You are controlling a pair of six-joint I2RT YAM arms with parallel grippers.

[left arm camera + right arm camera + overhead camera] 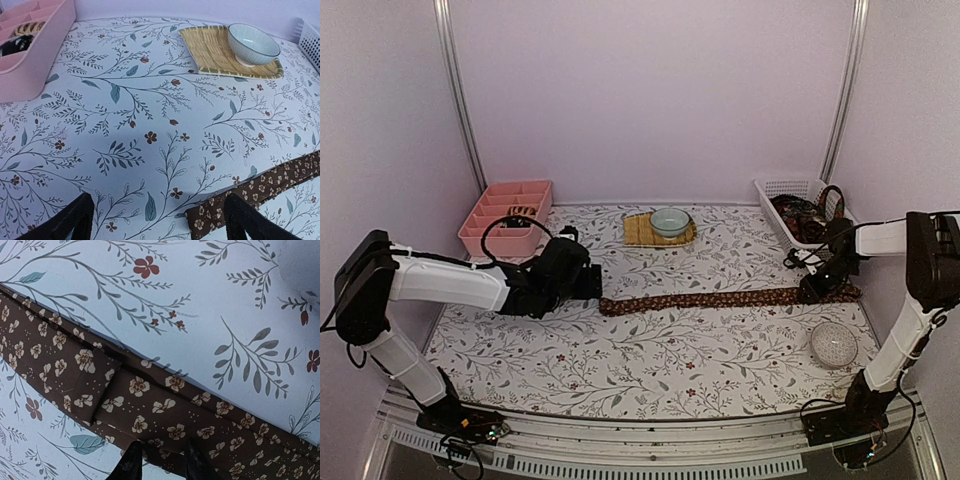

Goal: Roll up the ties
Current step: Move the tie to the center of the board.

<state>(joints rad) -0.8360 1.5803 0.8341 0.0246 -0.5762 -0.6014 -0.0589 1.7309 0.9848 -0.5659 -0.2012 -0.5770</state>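
One brown tie (720,299) with small cream flowers lies flat across the table, narrow end left, wide end right. My left gripper (592,285) hovers low at the narrow end. In the left wrist view the gripper (160,225) is wide open, and the tie's narrow tip (205,220) lies on the cloth just inside the right finger (250,220). My right gripper (820,286) is down on the wide end. In the right wrist view its fingers (131,464) stand close together, pinching the near edge of the tie (150,405).
A pink divided tray (505,215) at the back left holds small rolled ties (521,212). A white basket (798,190) at the back right holds more ties. A bowl (669,220) sits on a woven mat (642,235). A speckled round dish (834,343) lies front right.
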